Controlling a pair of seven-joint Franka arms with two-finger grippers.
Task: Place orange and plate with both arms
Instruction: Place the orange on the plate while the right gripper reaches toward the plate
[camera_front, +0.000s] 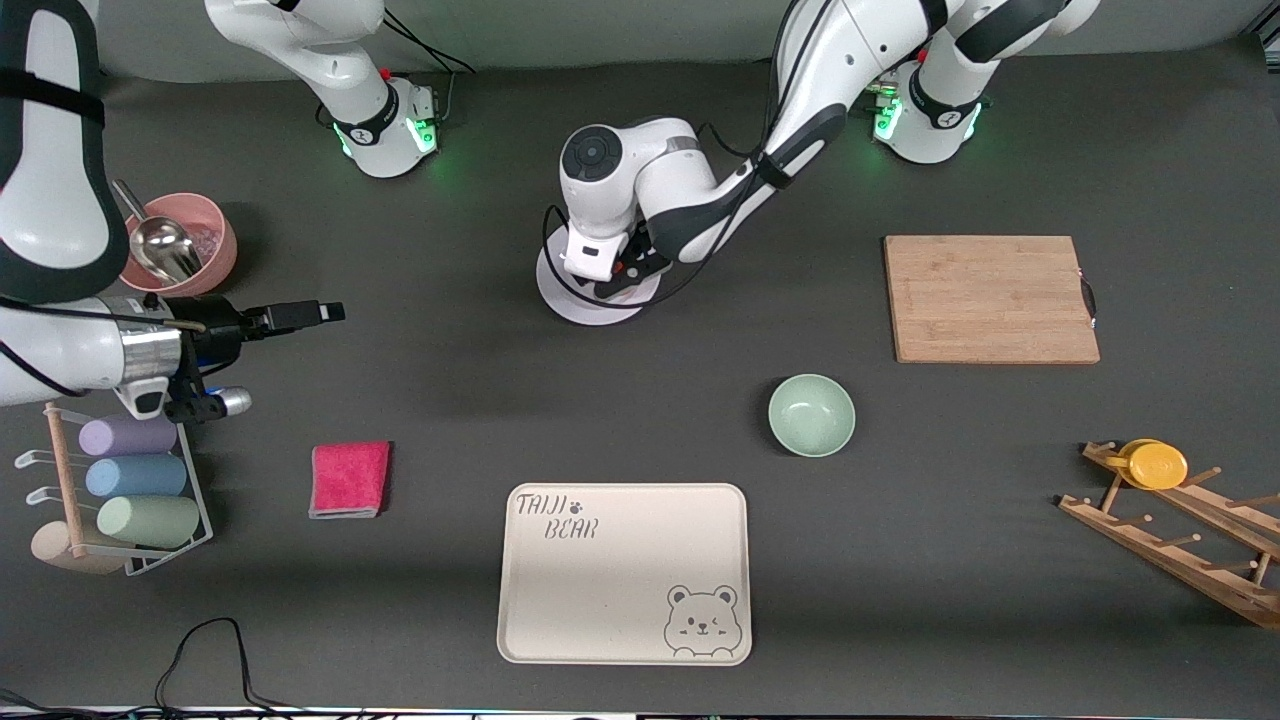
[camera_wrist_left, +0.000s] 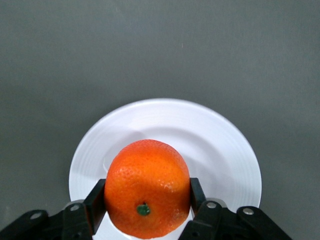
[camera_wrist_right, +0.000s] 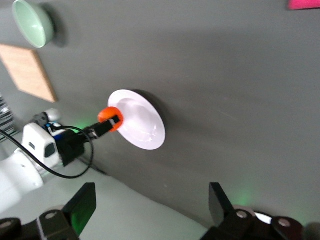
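Left gripper (camera_wrist_left: 147, 200) clamps the orange (camera_wrist_left: 147, 187) over the plate (camera_wrist_left: 225, 150); right gripper (camera_wrist_right: 150, 207) moves, spread wide, near the pink bowl (camera_front: 215, 225).

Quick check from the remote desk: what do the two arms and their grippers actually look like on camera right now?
Both arms are glossy white with black joint bands and green lights glowing at their round bases. The left arm carries black cables along it; the left gripper has black fingers with silver screws. The right arm ends in a silver wrist ring; the right gripper has flat black fingers.
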